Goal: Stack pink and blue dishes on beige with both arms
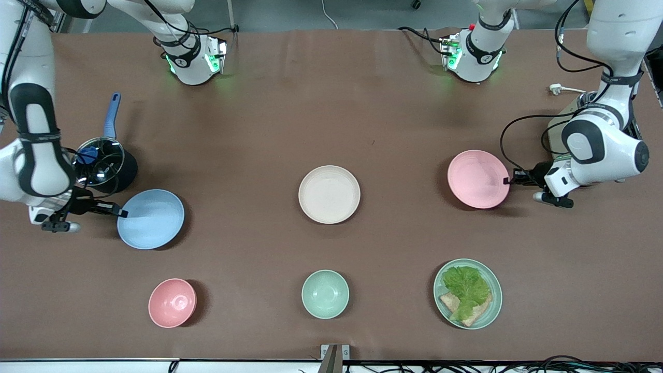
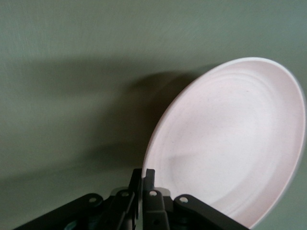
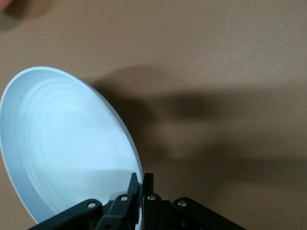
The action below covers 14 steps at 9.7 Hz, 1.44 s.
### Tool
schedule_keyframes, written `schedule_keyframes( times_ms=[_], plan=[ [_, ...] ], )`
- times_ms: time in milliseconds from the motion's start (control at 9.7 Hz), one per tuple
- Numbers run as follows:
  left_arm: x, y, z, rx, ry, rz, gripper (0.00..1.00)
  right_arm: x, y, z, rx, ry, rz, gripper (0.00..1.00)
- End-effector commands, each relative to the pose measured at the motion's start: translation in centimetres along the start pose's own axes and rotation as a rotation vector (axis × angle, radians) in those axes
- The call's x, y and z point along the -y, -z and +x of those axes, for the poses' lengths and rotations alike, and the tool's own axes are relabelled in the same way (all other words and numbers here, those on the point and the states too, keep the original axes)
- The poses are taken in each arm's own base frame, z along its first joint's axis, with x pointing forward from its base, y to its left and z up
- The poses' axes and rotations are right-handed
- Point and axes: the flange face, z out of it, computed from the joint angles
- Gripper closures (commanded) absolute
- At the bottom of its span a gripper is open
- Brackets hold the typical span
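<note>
The pale pink plate (image 1: 477, 178) hangs tilted above the table toward the left arm's end, casting a shadow. My left gripper (image 1: 507, 181) is shut on its rim; in the left wrist view the fingers (image 2: 148, 179) pinch the edge of the pink plate (image 2: 235, 139). The light blue plate (image 1: 151, 218) is also lifted and tilted, toward the right arm's end, with my right gripper (image 1: 123, 213) shut on its rim. Its ringed inside (image 3: 67, 143) shows in the right wrist view, fingers (image 3: 147, 181) clamped on the edge. The cream-beige plate (image 1: 329, 194) lies flat mid-table between them.
A dark pot with a glass lid and blue handle (image 1: 101, 160) stands beside the right gripper. Nearer the camera sit a small pink bowl (image 1: 172, 302), a mint-green bowl (image 1: 325, 293) and a mint plate with lettuce and bread (image 1: 467, 293).
</note>
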Motion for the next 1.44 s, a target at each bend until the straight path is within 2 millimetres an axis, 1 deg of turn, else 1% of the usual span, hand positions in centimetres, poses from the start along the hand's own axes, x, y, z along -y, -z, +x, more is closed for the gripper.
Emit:
schedule_keyframes(
  times_ms=[0,103,206,309,412,515,619,722,825,928,1031,1134,1237,1340],
  plan=[
    [-7.2,0.5,1.2,-0.015,-0.016,-0.029,1.0,4.2,7.5,0.4,0.039,-0.065,-0.059,0.99],
    [-12.1,-0.8,2.4,0.008,0.008,-0.037,1.0,7.9,10.0,0.3,0.066,-0.12,-0.107,0.99],
    [-16.4,-2.4,3.2,0.028,0.044,-0.041,1.0,12.1,11.9,0.2,0.066,-0.13,-0.115,0.99],
    [-20.3,-4.3,3.9,0.011,0.071,-0.032,1.0,15.4,13.0,-0.3,0.088,-0.16,-0.095,0.99],
    [-24.5,-6.8,4.1,-0.001,0.124,-0.032,1.0,18.3,13.9,-1.0,0.112,-0.204,-0.082,0.99],
    [-28.1,-9.1,4.0,-0.016,0.173,-0.036,1.0,22.0,14.3,-2.2,0.136,-0.228,-0.088,0.99],
    [-31.4,-11.1,3.6,-0.033,0.191,-0.026,1.0,25.9,13.0,-3.5,0.17,-0.256,-0.095,0.99],
    [-34.0,-12.7,3.6,-0.051,0.236,-0.011,1.0,30.4,11.6,-5.0,0.187,-0.259,-0.103,0.99],
    [-36.9,-14.5,3.7,-0.044,0.269,-0.009,1.0,34.4,9.8,-6.0,0.215,-0.254,-0.116,0.99],
    [-38.9,-16.3,3.9,-0.051,0.302,0.019,1.0,37.9,8.3,-7.1,0.227,-0.272,-0.13,1.0],
    [-40.3,-18.1,3.8,-0.066,0.319,0.064,1.0,41.2,6.8,-8.1,0.223,-0.279,-0.137,1.0],
    [-41.4,-19.1,4.5,-0.094,0.352,0.089,1.0,43.0,4.4,-9.3,0.217,-0.269,-0.139,1.0],
    [-42.8,-20.6,4.5,-0.112,0.366,0.114,1.0,43.6,1.6,-10.4,0.21,-0.263,-0.143,1.0],
    [-43.4,-21.5,4.0,-0.126,0.371,0.141,1.0,44.0,-0.8,-11.3,0.194,-0.249,-0.141,1.0]
  ],
)
